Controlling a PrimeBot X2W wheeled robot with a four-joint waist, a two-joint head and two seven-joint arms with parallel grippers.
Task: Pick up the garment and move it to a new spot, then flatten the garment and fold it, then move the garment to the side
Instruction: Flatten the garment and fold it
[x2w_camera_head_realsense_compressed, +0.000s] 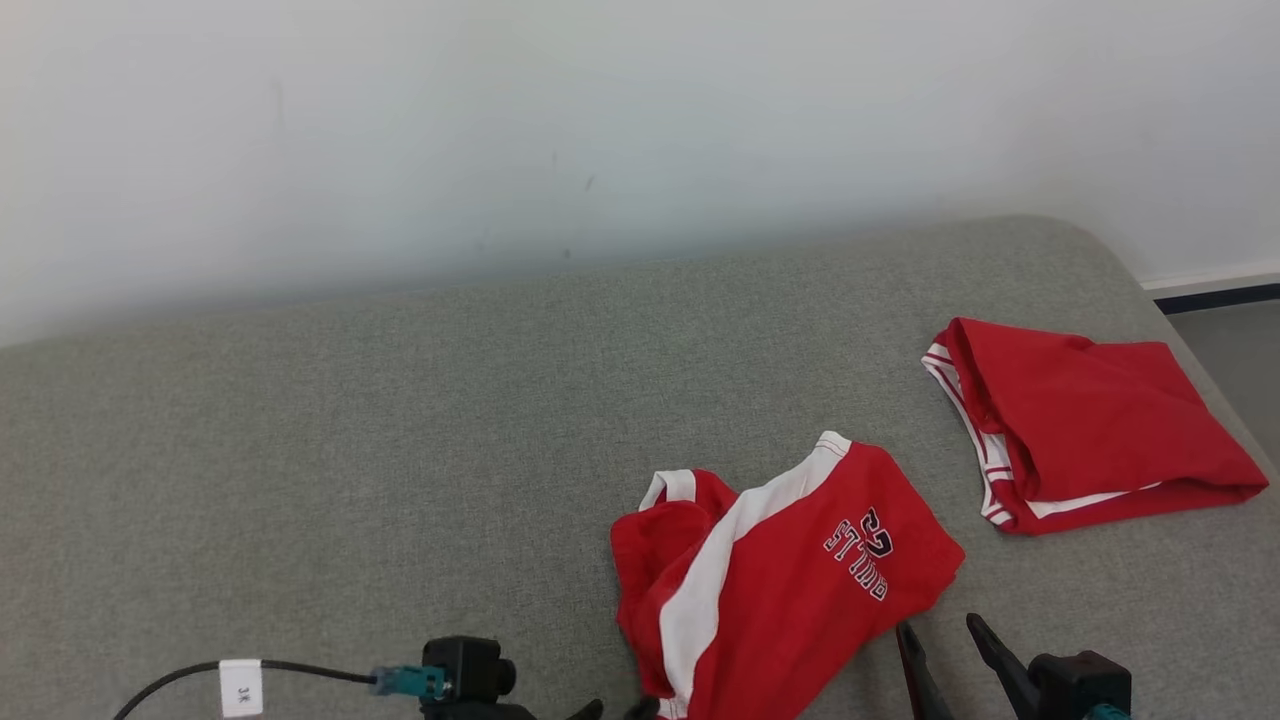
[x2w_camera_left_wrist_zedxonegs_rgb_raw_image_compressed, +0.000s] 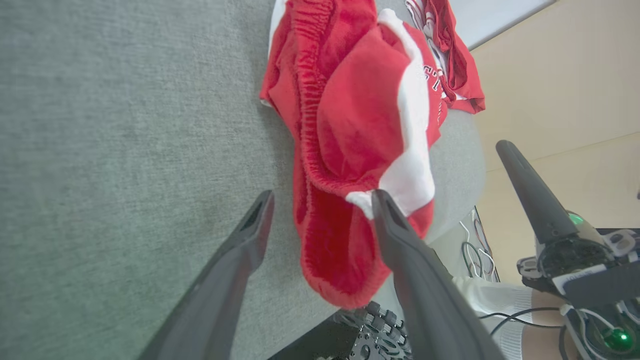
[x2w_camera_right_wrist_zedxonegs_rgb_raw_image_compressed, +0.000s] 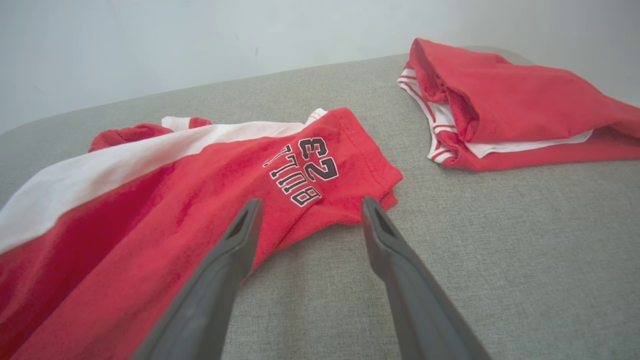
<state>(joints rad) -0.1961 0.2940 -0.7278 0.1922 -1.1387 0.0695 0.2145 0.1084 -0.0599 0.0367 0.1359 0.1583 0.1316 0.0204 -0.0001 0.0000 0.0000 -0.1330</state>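
Shorts (x2w_camera_head_realsense_compressed: 800, 590): red, white side stripe, dark "BULLS 23" print. They lie crumpled on the grey cushion (x2w_camera_head_realsense_compressed: 400, 450), near its front edge and right of centre. One leg is spread flat, and the waistband is bunched at the left.

Left gripper (x2w_camera_left_wrist_zedxonegs_rgb_raw_image_compressed: 322, 200): fingers spread wide, pinching nothing. One tip sits against the white hem and bunched waistband fabric lies beyond the gap.

Right gripper (x2w_camera_head_realsense_compressed: 939, 625): fingers spread, holding nothing. The tips are low over the cushion at the leg hem, just beside the print.

Folded garment (x2w_camera_head_realsense_compressed: 1090, 430): red with white trim, far right of the cushion, apart from the shorts.

Cable (x2w_camera_head_realsense_compressed: 300, 668): black with a white tag, lower left.
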